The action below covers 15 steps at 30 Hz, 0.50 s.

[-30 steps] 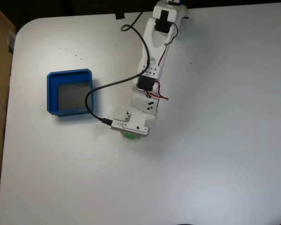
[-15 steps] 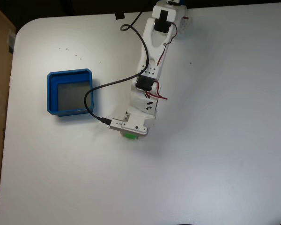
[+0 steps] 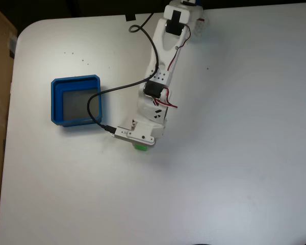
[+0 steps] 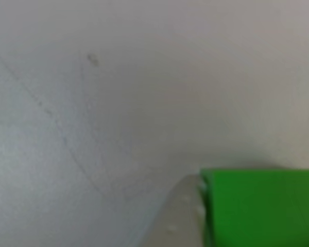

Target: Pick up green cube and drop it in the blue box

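- One shallow square blue plastic box [image 3: 55, 102] with thick raised walls sits toward the left of the white table [image 3: 234, 153] in the fixed view; its grey bottom is bare.
- One small bright green cube [image 3: 140, 147] peeks out from under the end of the white jointed arm [image 3: 155, 97], to the right of the box and a little below it, well apart from it.
- Most of the cube is covered by the arm's wrist block in the fixed view, so whether it rests on the table or hangs above it can't be told.
- In the other view the cube [image 4: 262, 206] is blurred and cut off at the right and bottom edges, with one pale finger [image 4: 180, 218] pressed against its left face.
- The claw [image 3: 139, 144] is hidden from above; the second finger isn't visible, so its opening and grip can't be judged.
- One black cable [image 3: 117, 92] loops from the arm over the box's right wall.
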{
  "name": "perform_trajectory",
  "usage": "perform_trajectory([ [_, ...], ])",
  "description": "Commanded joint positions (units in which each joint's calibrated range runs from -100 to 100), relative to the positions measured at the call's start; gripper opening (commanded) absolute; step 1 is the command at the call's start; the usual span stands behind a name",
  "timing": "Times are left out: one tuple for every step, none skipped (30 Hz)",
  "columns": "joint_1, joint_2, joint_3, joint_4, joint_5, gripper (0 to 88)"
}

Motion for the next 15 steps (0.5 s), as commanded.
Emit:
perform_trajectory([
  [0.51, -4.17, -3.57, -0.98, -0.15, 0.7],
  [0.51, -5.67, -3.57, -0.73, -0.15, 0.7],
  [0.51, -7.51, -3.48, -0.65, -0.15, 0.7],
  [0.65, -9.52, -3.48, -0.57, -0.15, 0.7],
  [1.02, -11.61, -3.48, -0.57, -0.1, 0.7],
  [1.52, -13.78, -3.39, -0.57, 0.1, 0.7],
  [1.95, -15.7, -3.39, -0.57, 0.15, 0.7],
  [2.32, -17.54, -3.39, -0.48, 0.15, 0.7],
  [2.6, -19.04, -3.39, -0.48, 0.15, 0.7],
  [2.97, -19.88, -3.39, -0.48, 0.15, 0.7],
  [3.26, -20.3, -3.39, -0.48, 0.15, 0.7],
  [3.54, -20.3, -3.39, -0.48, -0.05, 0.7],
  [3.83, -20.3, -3.39, -0.48, -0.1, 0.7],
  [4.19, -20.3, -3.39, -0.48, -0.1, 0.7],
  [4.63, -20.38, -3.39, -0.48, -0.1, 0.7],
])
